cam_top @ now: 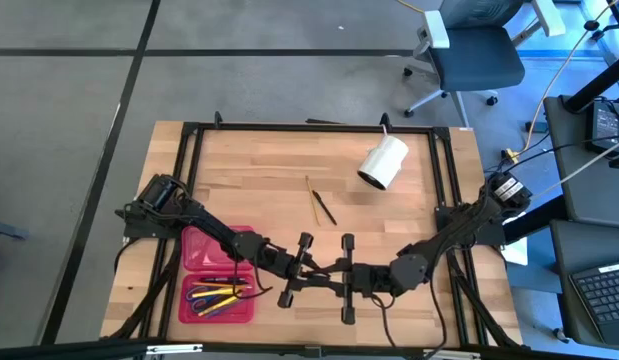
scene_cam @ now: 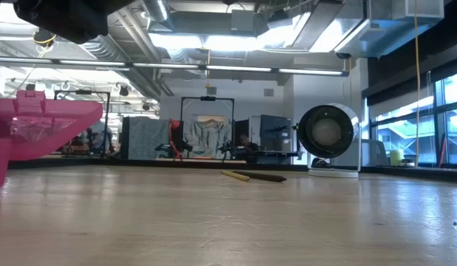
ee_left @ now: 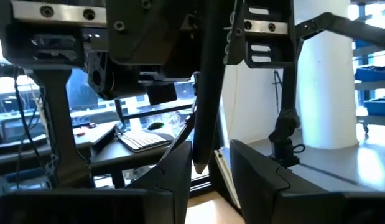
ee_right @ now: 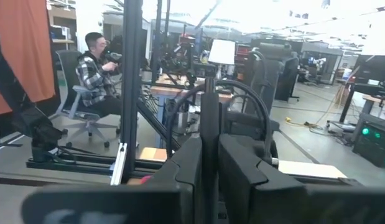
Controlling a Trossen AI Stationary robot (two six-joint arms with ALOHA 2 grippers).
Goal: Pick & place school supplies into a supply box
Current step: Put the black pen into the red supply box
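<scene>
While the right hand is clamped narrow on a black pen, the left hand meets it head-on with the pen's tip reaching into it. The left hand has no hold on the pen yet.

Step, as judged: a hand-to-hand pass over the surface, right to left.

The supply box lies open just behind the left hand, under its arm, with coloured supplies in one half. Two pencils lie on the surface beyond both hands, towards a white cylinder.

Next move calls for a firm left grip before the right lets go, then a swing back over the box.
</scene>
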